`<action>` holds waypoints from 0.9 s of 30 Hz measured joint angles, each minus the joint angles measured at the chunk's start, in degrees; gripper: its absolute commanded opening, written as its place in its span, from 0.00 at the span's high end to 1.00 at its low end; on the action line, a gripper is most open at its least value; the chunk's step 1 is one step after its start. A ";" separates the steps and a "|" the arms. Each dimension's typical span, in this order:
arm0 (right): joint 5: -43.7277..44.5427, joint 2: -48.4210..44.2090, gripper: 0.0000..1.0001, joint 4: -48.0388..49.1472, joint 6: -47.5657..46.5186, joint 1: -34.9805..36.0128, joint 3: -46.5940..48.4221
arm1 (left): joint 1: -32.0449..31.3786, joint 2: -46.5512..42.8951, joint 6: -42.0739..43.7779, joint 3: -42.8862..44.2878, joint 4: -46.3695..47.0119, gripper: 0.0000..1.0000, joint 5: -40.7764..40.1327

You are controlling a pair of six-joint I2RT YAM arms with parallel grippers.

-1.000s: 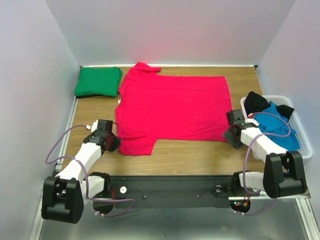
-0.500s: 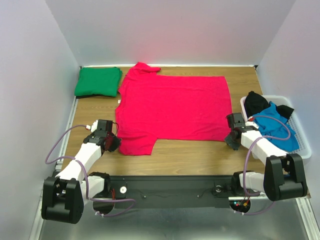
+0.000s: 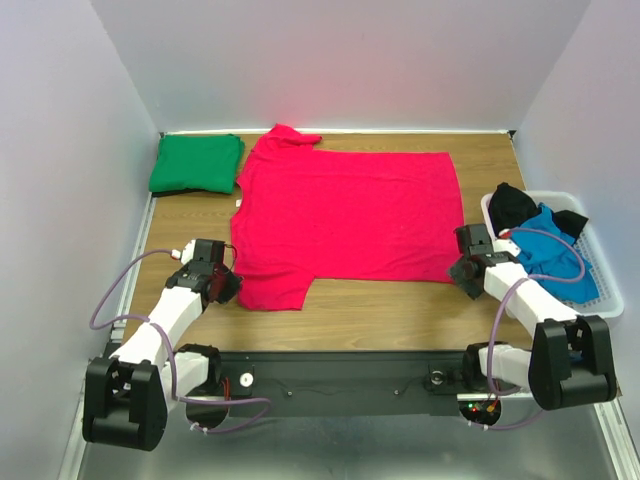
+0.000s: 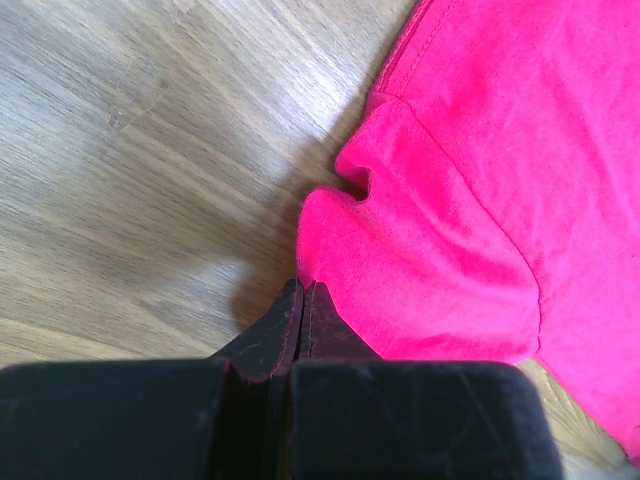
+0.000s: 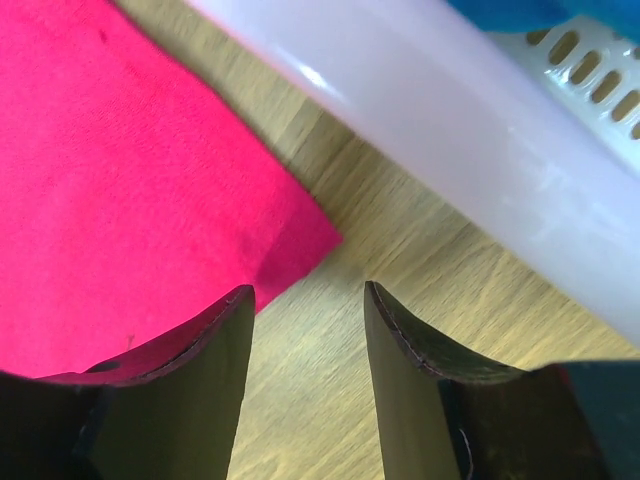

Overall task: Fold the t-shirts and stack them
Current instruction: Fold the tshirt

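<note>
Only the green t-shirt (image 3: 196, 163) sits folded at 10 o'clock; the red t-shirt (image 3: 345, 215) lies flat, the left gripper (image 4: 300, 290) jaws pinching its sleeve and the right gripper (image 5: 305, 300) jaws open, while the blue t-shirt (image 3: 555, 255) and black t-shirt (image 3: 510, 203) wait at 3 o'clock.

White slatted basket (image 3: 606, 268) sits at wooden table's (image 3: 400, 310) right edge.

A wood-grain table (image 3: 400, 305) sits boxed in by plain pale walls (image 3: 340, 60) under even light.
</note>
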 measured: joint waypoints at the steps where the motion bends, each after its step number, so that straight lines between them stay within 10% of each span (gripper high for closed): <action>1: 0.48 0.48 0.46 -0.02 0.00 0.00 0.22 | 0.00 -0.09 0.00 0.00 0.02 1.00 0.00; 14: 3.13 10.34 0.46 4.17 -0.20 0.09 3.96 | 0.00 -0.15 0.00 0.00 -0.02 1.00 -0.02; 17: 3.10 10.40 0.65 4.59 -0.22 0.07 3.76 | 0.00 -0.15 0.00 0.00 -0.02 1.00 -0.04; 27: 0.59 4.90 0.73 7.08 -1.90 -0.72 -0.35 | 0.00 -1.20 0.00 0.09 -1.20 1.00 0.17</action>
